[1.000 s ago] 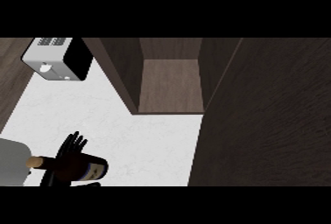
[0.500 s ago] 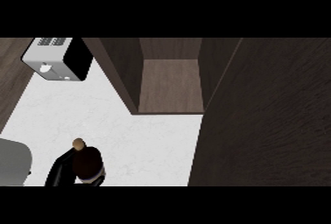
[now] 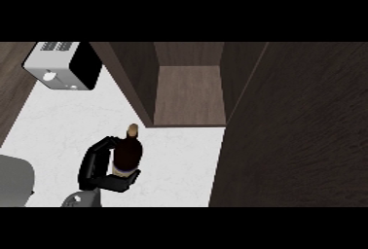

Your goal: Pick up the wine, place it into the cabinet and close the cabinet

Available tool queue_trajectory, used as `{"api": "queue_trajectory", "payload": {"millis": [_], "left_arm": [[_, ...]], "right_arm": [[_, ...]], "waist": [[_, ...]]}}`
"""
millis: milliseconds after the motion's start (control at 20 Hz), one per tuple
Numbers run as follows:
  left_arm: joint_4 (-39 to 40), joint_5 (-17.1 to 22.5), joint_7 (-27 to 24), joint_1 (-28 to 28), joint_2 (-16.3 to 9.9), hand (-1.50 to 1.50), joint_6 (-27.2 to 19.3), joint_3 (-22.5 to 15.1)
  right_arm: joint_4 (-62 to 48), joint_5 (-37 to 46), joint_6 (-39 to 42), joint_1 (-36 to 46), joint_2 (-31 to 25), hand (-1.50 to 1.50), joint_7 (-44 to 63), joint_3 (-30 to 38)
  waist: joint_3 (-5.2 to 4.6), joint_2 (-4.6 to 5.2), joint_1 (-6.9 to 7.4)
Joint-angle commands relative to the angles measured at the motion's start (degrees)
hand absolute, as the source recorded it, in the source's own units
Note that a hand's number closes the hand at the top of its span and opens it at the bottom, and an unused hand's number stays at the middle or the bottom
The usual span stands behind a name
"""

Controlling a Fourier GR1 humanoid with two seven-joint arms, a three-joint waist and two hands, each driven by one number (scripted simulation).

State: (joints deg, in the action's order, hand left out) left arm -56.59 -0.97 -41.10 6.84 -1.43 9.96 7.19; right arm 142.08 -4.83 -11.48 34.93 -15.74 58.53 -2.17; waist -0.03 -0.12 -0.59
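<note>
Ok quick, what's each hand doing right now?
Left hand: closed around the dark glass wine bottle with the tan cork top.
Right hand: not in view.

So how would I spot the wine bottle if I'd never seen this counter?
Find the open wooden cabinet at the back of the white counter. Just before its front edge, a black hand curls round the wine bottle: dark, with a tan top, unlike the boxy toaster far left.

Left hand (image 3: 101, 170) black, low in the head view at roughly 7 o'clock from centre, fingers and thumb curled round the wine bottle (image 3: 127, 151). Grey wrist enters from the lower edge at 6 o'clock of the hand. Right hand not seen.
</note>
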Motion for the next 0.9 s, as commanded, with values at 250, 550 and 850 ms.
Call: {"api": "queue_trajectory", "payload": {"millis": [250,550,850], "left_arm": [[-11.59,2.54,2.39,0.36,1.4,1.5,-7.68,-8.52],[-19.26,8.15,12.01,3.0,1.42,1.5,-7.87,-13.68],[-33.34,12.04,22.12,0.98,1.42,1.5,-15.94,-21.86]], "right_arm": [[1.6,-4.32,0.07,0.72,-0.34,-1.5,2.8,3.08],[6.26,-2.56,-0.78,-0.17,-0.47,-1.5,6.1,0.44],[4.74,-3.61,-1.14,0.34,-0.01,-1.5,5.97,1.52]], "waist": [[0.06,-0.19,0.77],[0.04,-0.34,0.25],[0.03,-0.34,0.57]]}}
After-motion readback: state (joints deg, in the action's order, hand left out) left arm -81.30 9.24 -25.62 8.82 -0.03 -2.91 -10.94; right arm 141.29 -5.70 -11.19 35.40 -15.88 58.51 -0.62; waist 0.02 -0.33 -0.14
